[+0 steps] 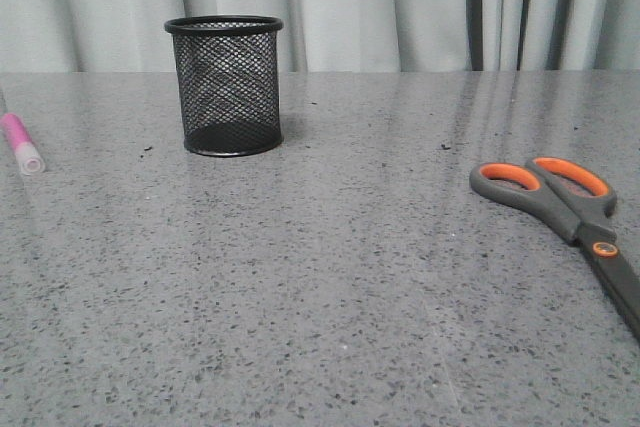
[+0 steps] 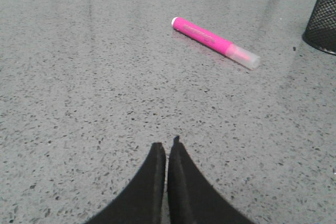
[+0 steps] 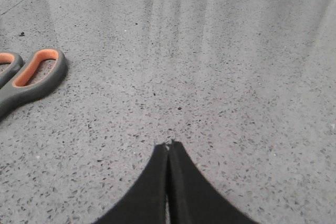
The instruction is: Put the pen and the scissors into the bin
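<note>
At the far left edge of the speckled grey tabletop (image 1: 320, 307) lies the pen (image 1: 21, 144), magenta-pink with a pale translucent cap, flat on its side. Right of it, the bin (image 1: 225, 85) stands upright, black wire mesh with a solid rim. At the right lie the scissors (image 1: 565, 217), grey handles, orange-lined loops, orange pivot. The left gripper (image 2: 167, 148) and right gripper (image 3: 168, 148) each have fingers pressed together, holding nothing.

Even soft light, pale glare streaks on table (image 1: 330, 277).
</note>
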Robot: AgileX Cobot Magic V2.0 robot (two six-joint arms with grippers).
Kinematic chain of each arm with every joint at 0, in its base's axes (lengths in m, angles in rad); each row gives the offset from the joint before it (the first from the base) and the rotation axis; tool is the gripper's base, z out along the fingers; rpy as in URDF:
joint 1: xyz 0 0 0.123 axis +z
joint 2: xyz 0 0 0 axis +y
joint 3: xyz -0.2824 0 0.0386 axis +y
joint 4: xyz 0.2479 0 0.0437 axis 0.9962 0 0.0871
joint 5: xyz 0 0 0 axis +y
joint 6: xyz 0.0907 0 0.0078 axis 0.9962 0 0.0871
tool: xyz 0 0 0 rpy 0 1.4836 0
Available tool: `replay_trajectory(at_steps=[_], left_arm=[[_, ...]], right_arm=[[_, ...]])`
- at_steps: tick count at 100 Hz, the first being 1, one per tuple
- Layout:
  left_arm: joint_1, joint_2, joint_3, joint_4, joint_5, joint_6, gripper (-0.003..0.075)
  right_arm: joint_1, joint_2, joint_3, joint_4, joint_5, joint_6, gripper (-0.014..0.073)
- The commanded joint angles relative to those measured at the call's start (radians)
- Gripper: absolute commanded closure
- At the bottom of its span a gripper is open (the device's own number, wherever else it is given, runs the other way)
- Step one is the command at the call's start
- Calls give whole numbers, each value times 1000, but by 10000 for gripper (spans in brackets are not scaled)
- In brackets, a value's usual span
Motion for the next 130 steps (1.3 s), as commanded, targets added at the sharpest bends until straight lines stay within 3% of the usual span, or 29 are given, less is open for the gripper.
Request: replay_trajectory(at_steps=[1,66,82,99,130], left_arm=[[-11,-32,43,1,-50,-10,739],[-11,-32,43,5,-50,-10,739],[-11,-32,43,177,-115,-10,739],[-11,-32,43,-104,-356,-29,739],[-11,-32,42,-423,-751,-29,739]], right_arm=[[-4,-18,15,1,-43,-7,665],[-4,-18,15,1,-53,-7,665],[-4,-18,15,19,-200,15,665],[-4,-18,15,129,-451,122,665],[-4,-18,15,129,-538,204,665]])
